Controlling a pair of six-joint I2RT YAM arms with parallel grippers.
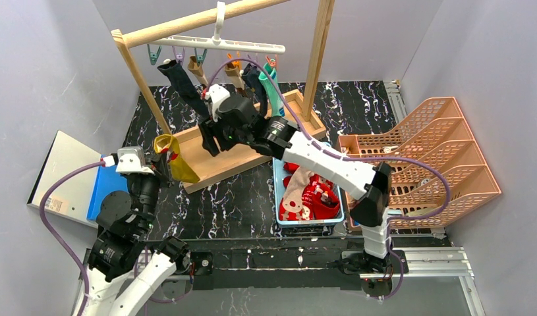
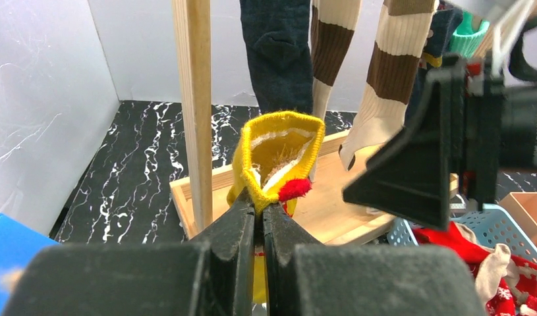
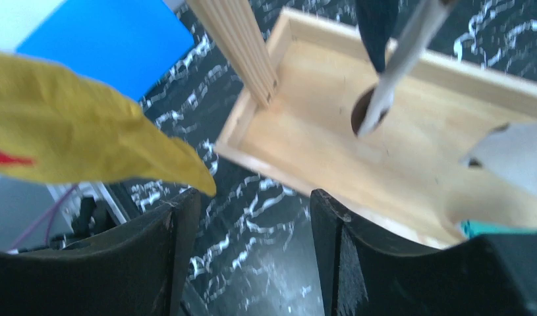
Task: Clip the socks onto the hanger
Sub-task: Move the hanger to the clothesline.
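The white hanger hangs by its hook from the wooden rail, with teal, purple and orange clips beneath. A navy sock, brown-and-beige banded socks and a teal sock hang from it. My left gripper is shut on the cuff of a mustard yellow sock with red, which hangs over the left end of the wooden base in the top view. My right gripper is open and empty, above the base's left half, close to the yellow sock's toe; in the top view it sits below the hanger.
The wooden rack's base tray and uprights stand mid-table. A blue basket with red and beige socks is right of centre. An orange tiered rack is at right. A blue-and-white board lies at left.
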